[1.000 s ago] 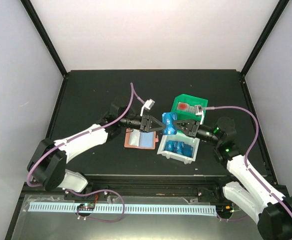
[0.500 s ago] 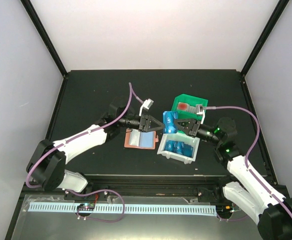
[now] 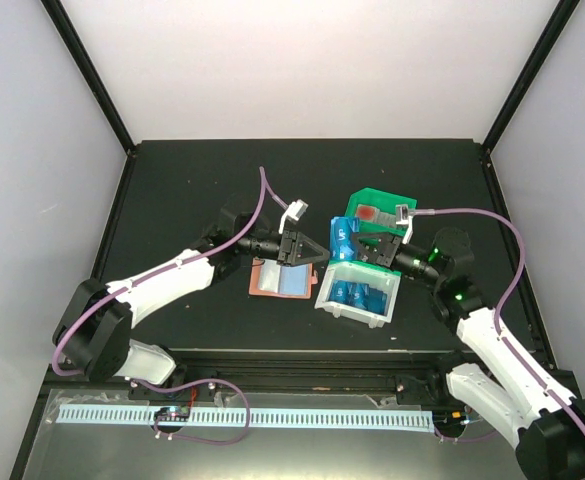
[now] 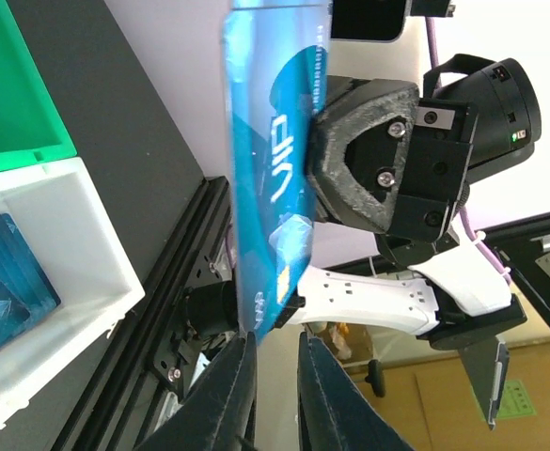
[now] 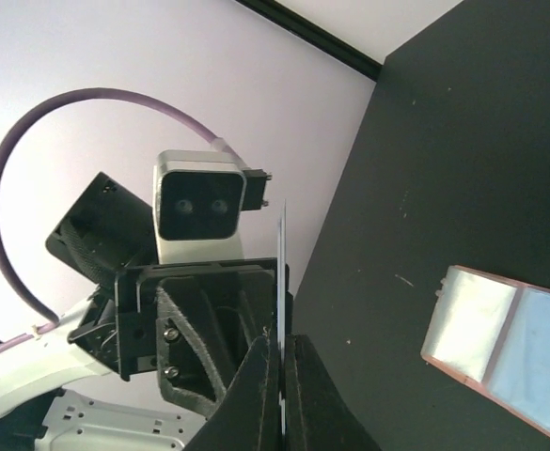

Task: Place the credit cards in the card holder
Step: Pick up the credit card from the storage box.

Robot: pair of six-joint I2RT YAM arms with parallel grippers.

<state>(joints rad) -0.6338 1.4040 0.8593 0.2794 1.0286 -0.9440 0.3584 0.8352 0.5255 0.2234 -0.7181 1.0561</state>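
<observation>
My right gripper (image 3: 357, 247) is shut on a bright blue credit card (image 3: 339, 240) and holds it upright in the air, above the back left edge of the white bin. The card shows edge-on in the right wrist view (image 5: 280, 272), between the closed jaws (image 5: 281, 352). My left gripper (image 3: 317, 252) faces it, jaws slightly apart. In the left wrist view the card (image 4: 270, 169) hangs just before the left gripper (image 4: 275, 371), its lower corner at the left fingertip. The salmon-pink card holder (image 3: 280, 279) lies open on the table, also in the right wrist view (image 5: 505, 348).
A white bin (image 3: 334, 303) holding several blue cards (image 3: 360, 293) stands below the right gripper; it shows in the left wrist view (image 4: 86, 254). A green bin (image 3: 377, 203) stands behind it with a salmon item inside. The table's black frame runs along the near edge.
My right gripper has shifted slightly back with the card in it. My left gripper has stayed in about the same place facing the card.
</observation>
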